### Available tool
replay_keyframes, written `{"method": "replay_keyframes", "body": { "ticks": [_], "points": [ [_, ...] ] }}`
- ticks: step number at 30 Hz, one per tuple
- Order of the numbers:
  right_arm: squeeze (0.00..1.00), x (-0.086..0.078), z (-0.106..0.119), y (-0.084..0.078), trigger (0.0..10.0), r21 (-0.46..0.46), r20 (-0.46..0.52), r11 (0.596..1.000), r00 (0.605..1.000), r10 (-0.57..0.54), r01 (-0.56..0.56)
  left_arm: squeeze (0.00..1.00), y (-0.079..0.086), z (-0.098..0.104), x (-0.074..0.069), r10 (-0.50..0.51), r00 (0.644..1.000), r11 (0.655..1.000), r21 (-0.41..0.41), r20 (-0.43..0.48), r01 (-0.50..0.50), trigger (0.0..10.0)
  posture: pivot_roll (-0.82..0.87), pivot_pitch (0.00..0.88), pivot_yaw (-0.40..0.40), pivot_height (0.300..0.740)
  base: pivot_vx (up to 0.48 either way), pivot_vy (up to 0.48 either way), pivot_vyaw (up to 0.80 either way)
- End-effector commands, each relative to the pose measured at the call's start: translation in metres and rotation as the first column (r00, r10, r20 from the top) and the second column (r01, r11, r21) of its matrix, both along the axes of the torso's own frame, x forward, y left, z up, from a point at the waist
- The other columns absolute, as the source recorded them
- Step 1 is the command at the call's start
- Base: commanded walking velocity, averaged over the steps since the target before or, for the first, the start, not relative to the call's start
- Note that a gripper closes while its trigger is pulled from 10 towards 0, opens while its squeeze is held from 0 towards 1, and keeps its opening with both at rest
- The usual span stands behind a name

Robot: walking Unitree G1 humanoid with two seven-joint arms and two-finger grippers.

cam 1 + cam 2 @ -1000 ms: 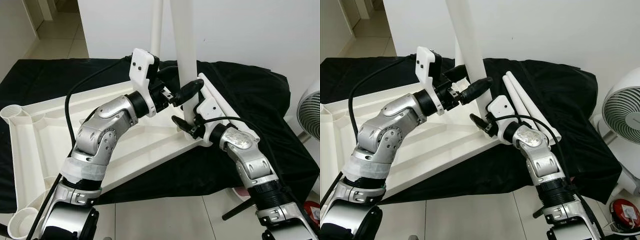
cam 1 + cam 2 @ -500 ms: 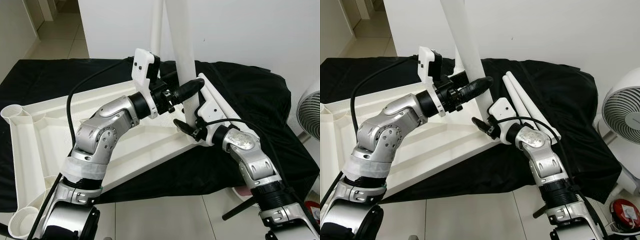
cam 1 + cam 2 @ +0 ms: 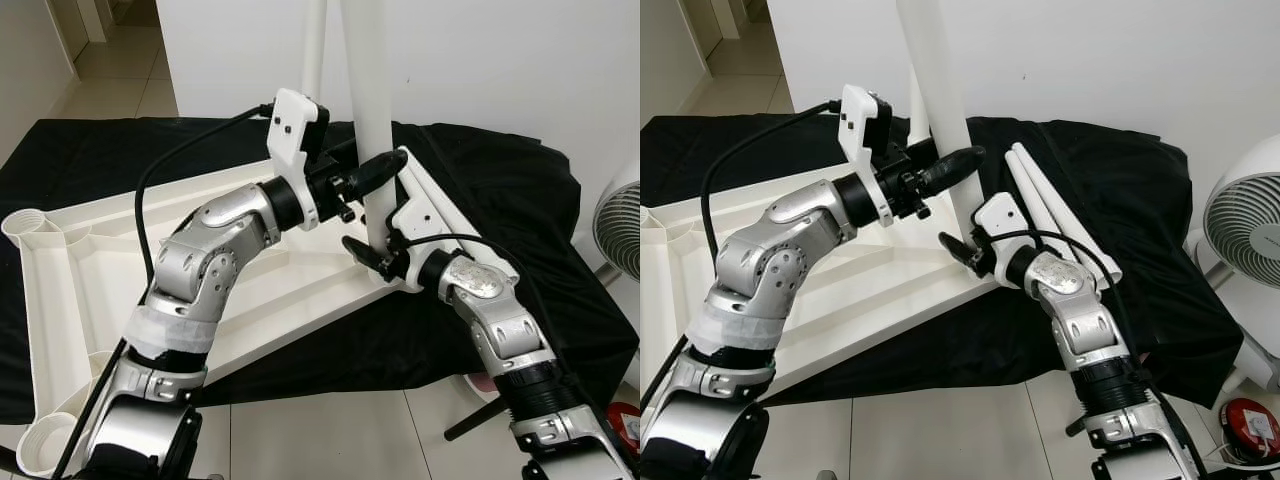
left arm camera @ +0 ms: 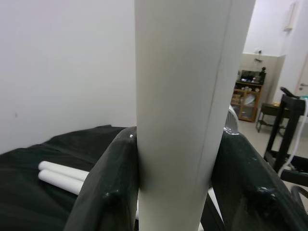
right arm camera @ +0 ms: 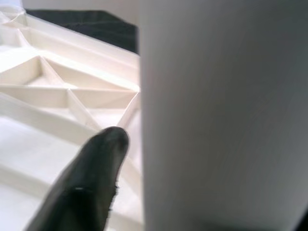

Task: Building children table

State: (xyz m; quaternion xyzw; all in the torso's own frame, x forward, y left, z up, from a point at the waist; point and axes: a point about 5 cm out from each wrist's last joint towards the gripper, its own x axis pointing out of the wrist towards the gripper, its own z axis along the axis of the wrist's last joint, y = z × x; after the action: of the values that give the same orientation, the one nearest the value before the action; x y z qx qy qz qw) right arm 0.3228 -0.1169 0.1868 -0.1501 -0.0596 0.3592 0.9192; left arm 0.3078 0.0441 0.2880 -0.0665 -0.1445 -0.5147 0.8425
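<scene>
Upturned white plastic tabletop (image 3: 90, 270) with ribbed underside, lying on a black cloth (image 3: 500, 200) so its corner sockets face up. A white cylindrical table leg (image 3: 372, 90) stands upright in the corner socket nearest both grippers. The left gripper (image 3: 378, 172) is clenched around the leg partway up, fingers on either side, apparently to steady or turn it. Below it, the right gripper (image 3: 366, 252) is open around the leg near its base, probably guiding it into the socket. Two spare white legs (image 3: 1040, 195) lie beyond the right gripper.

No readable text here, folks: no labels, brands, numbers or signs legible on anything in these views.
</scene>
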Motion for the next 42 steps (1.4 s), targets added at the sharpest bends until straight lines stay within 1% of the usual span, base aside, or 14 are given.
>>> {"method": "replay_keyframes", "body": {
  "ticks": [1, 3, 5, 10, 11, 14, 15, 18, 20, 22, 33, 36, 39, 42],
  "points": [
    [1.00, 0.004, 0.001, -0.003, 10.0, 0.005, 0.000, 0.999, 0.999, -0.034, 0.034, 0.00, 0.003, 0.010, 0.007, 0.148, 0.989, 0.988, -0.043, 0.003, -0.148, 10.0, -0.05, 0.000, -0.028, 0.740, 0.000, 0.000, 0.00],
    [1.00, 0.005, 0.002, -0.001, 10.0, 0.021, 0.007, 0.999, 0.999, -0.046, 0.046, 0.00, 0.004, 0.012, 0.012, 0.199, 0.980, 0.979, -0.039, -0.007, -0.199, 10.0, -0.05, 0.000, -0.029, 0.740, 0.000, 0.000, 0.00],
    [1.00, 0.008, 0.002, 0.003, 10.0, 0.054, 0.008, 0.995, 0.996, -0.086, 0.085, 0.00, 0.006, 0.016, 0.022, 0.287, 0.957, 0.957, -0.030, -0.034, -0.288, 10.0, -0.05, 0.000, -0.029, 0.740, 0.000, 0.000, 0.00],
    [0.95, 0.015, 0.006, 0.008, 10.0, 0.096, 0.035, 0.980, 0.984, -0.176, 0.172, 0.00, 0.005, 0.024, 0.030, 0.374, 0.927, 0.927, 0.003, -0.033, -0.374, 10.0, -0.05, 0.000, -0.026, 0.740, 0.000, 0.000, 0.00],
    [0.00, 0.018, 0.008, 0.010, 10.0, 0.111, 0.041, 0.973, 0.977, -0.209, 0.204, 0.00, 0.003, 0.026, 0.031, 0.384, 0.923, 0.923, 0.005, -0.025, -0.384, 10.0, -0.05, 0.000, -0.024, 0.740, 0.000, 0.000, 0.00],
    [0.00, 0.021, 0.010, 0.010, 10.0, 0.119, 0.059, 0.961, 0.965, -0.257, 0.249, 0.00, 0.001, 0.027, 0.031, 0.392, 0.920, 0.920, 0.006, -0.023, -0.392, 10.0, -0.05, 0.000, -0.023, 0.740, 0.000, 0.000, 0.00],
    [0.00, 0.028, 0.012, 0.012, 10.0, 0.139, 0.083, 0.931, 0.933, -0.351, 0.338, 0.00, -0.004, 0.031, 0.032, 0.406, 0.914, 0.914, -0.002, -0.022, -0.406, 10.0, -0.05, 0.000, -0.021, 0.740, 0.000, 0.000, 0.00],
    [0.00, 0.034, 0.014, 0.014, 10.0, 0.175, 0.096, 0.894, 0.896, -0.433, 0.413, 0.00, -0.010, 0.034, 0.033, 0.418, 0.908, 0.908, -0.019, -0.035, -0.418, 10.0, -0.05, 0.000, -0.022, 0.740, 0.000, 0.000, 0.00],
    [0.00, 0.035, 0.014, 0.015, 10.0, 0.183, 0.094, 0.888, 0.892, -0.442, 0.421, 0.00, -0.011, 0.034, 0.033, 0.419, 0.907, 0.907, -0.022, -0.039, -0.420, 10.0, -0.05, 0.000, -0.022, 0.740, 0.000, 0.000, 0.00],
    [0.00, 0.038, 0.014, 0.016, 10.0, 0.188, 0.110, 0.871, 0.871, -0.478, 0.454, 0.00, -0.015, 0.036, 0.033, 0.426, 0.903, 0.904, -0.027, -0.050, -0.428, 10.0, -0.04, 0.000, -0.022, 0.740, 0.000, 0.000, 0.00],
    [0.00, 0.049, 0.009, 0.028, 10.0, 0.172, 0.119, 0.855, 0.851, -0.512, 0.490, 0.00, -0.028, 0.042, 0.030, 0.435, 0.898, 0.898, -0.048, -0.062, -0.438, 10.0, -0.03, 0.000, -0.031, 0.740, 0.000, 0.000, 0.00],
    [0.00, 0.052, 0.009, 0.030, 10.0, 0.156, 0.157, 0.842, 0.828, -0.538, 0.517, 0.00, -0.030, 0.043, 0.029, 0.435, 0.898, 0.898, -0.050, -0.063, -0.438, 10.0, -0.03, 0.000, -0.031, 0.740, 0.000, 0.000, 0.00],
    [0.00, 0.055, 0.010, 0.030, 10.0, 0.132, 0.205, 0.814, 0.787, -0.581, 0.566, 0.00, -0.033, 0.044, 0.028, 0.432, 0.899, 0.899, -0.054, -0.068, -0.435, 10.0, -0.02, 0.000, -0.037, 0.740, 0.000, 0.000, 0.00],
    [0.00, 0.057, 0.010, 0.029, 10.0, 0.136, 0.201, 0.804, 0.779, -0.594, 0.578, 0.00, -0.033, 0.044, 0.028, 0.429, 0.901, 0.900, -0.055, -0.069, -0.433, 10.0, -0.02, 0.000, -0.038, 0.740, 0.000, 0.000, 0.00]
  ]
}}
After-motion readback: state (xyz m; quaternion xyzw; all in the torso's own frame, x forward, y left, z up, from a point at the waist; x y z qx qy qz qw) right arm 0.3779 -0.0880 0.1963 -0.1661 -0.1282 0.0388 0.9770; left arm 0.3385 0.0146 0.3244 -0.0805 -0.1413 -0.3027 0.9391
